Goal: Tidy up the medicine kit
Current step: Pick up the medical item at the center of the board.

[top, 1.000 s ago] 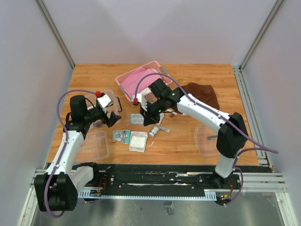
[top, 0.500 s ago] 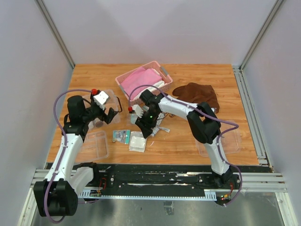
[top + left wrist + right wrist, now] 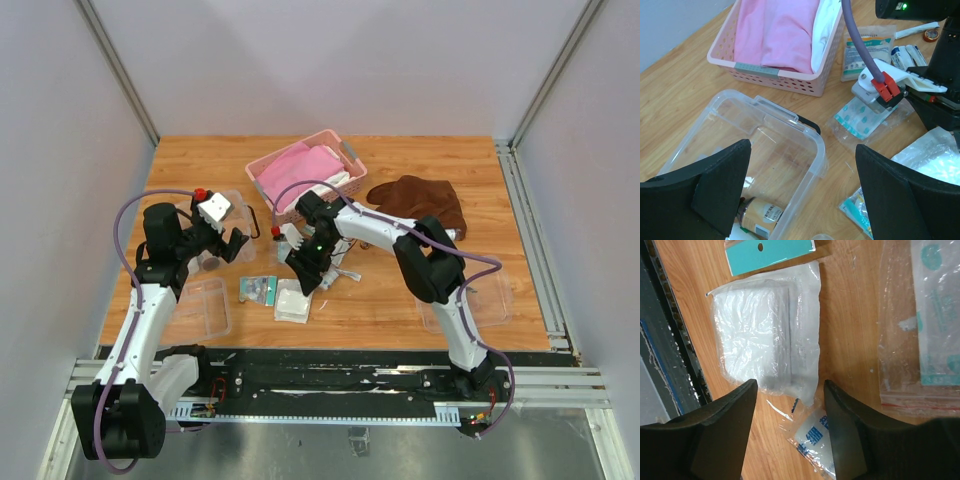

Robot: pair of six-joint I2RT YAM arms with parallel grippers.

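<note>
Hovering wide open and empty, the left gripper (image 3: 804,150) is hanging directly over the medicine kit's clear box (image 3: 765,107), probably waiting to load or steady it. A small bottle (image 3: 762,215) is lying inside, under its left finger, and both this wrist view and the overhead view are showing it. Further right, the right gripper (image 3: 790,385) is also gaping, gripping nothing, its tips straddling the near edge of the white packet (image 3: 760,335), likely lining up a pick. Its wrist view is revealing a small sachet (image 3: 812,432) between the fingers, which the overhead view is partly hiding.
</note>
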